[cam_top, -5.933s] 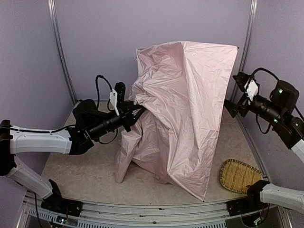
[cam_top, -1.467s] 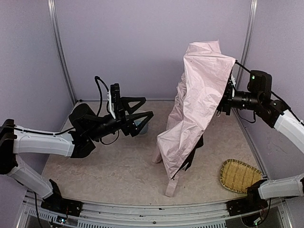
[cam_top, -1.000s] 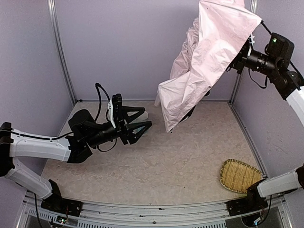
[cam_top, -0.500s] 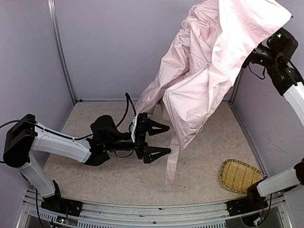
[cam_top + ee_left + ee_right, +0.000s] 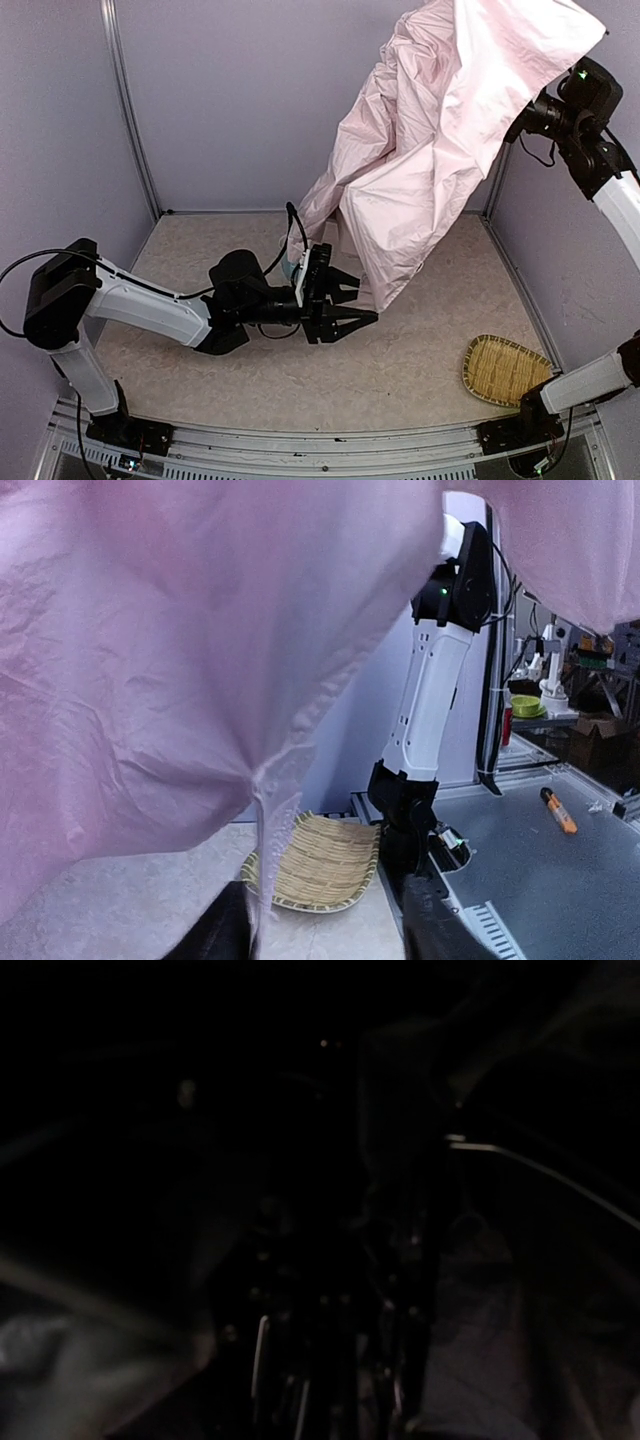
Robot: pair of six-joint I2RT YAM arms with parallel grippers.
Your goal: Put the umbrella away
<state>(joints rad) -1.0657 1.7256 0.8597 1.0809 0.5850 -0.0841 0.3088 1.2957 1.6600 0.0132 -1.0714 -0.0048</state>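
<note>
The umbrella [image 5: 450, 130] hangs high at the upper right, half collapsed, with its pale pink fabric draping down toward the table. It hangs from the end of my right arm [image 5: 578, 92]. That gripper is buried under the fabric, and it alone carries the umbrella. The right wrist view is nearly black and shows faint fabric folds and a thin metal rib [image 5: 520, 1165]. My left gripper [image 5: 365, 300] stands open at the fabric's lowest tip. A narrow pink strip [image 5: 262, 850] hangs just inside my left finger [image 5: 215, 935], and pink fabric [image 5: 180, 660] fills most of that view.
A woven bamboo tray [image 5: 503, 368] lies at the table's front right corner, also in the left wrist view [image 5: 320, 865]. The right arm's white link [image 5: 425, 710] rises behind it. Purple walls close in the left, back and right sides.
My left arm has reached further right, up to the fabric's lower tip, and its jaws have narrowed. The long hanging strip no longer dangles below the gripper. The right arm stays high.
</note>
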